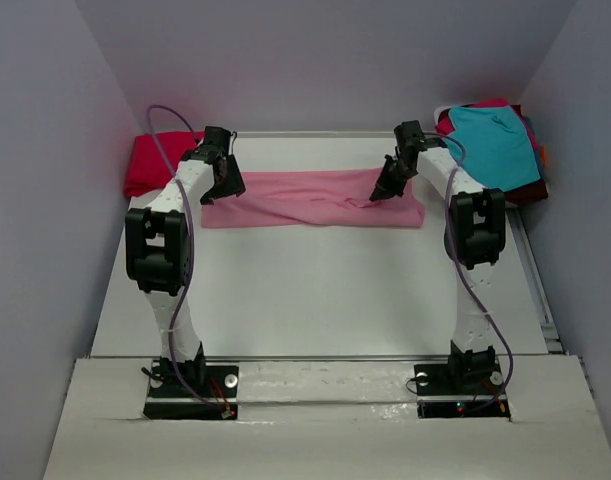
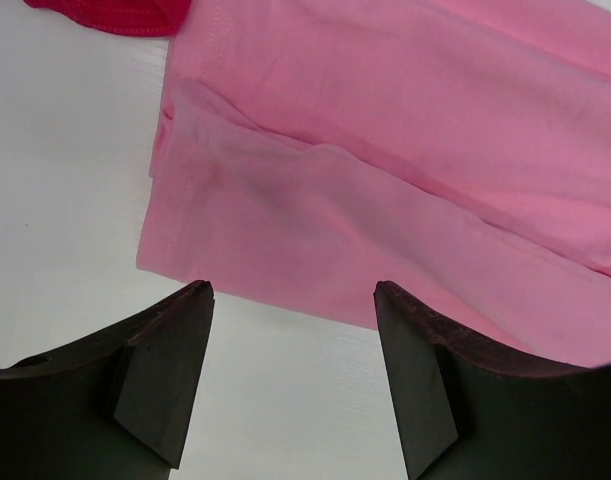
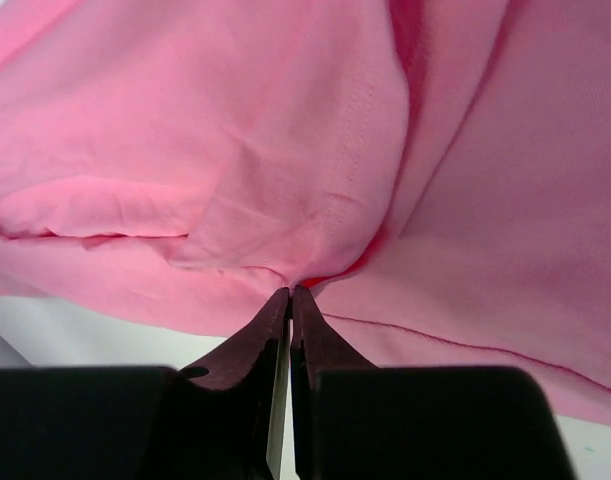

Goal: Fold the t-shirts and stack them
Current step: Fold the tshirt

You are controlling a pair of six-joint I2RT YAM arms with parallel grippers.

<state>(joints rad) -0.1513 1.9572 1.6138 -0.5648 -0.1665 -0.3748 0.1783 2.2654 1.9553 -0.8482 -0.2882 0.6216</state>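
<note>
Pink t-shirt point(image 1: 305, 205) pinched by downward-tilted right gripper point(image 3: 290, 293), left gripper point(image 2: 293, 292) angled down, wide open, empty.

The pink t-shirt point(image 1: 315, 200) is plain, as are the red t-shirt point(image 1: 150, 160) at ten o'clock and teal t-shirt point(image 1: 495, 142) at two.

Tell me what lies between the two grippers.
In the top view, the light pink t-shirt stretches as a folded band between the left gripper and the right gripper, whose jaws pinch it.
</note>
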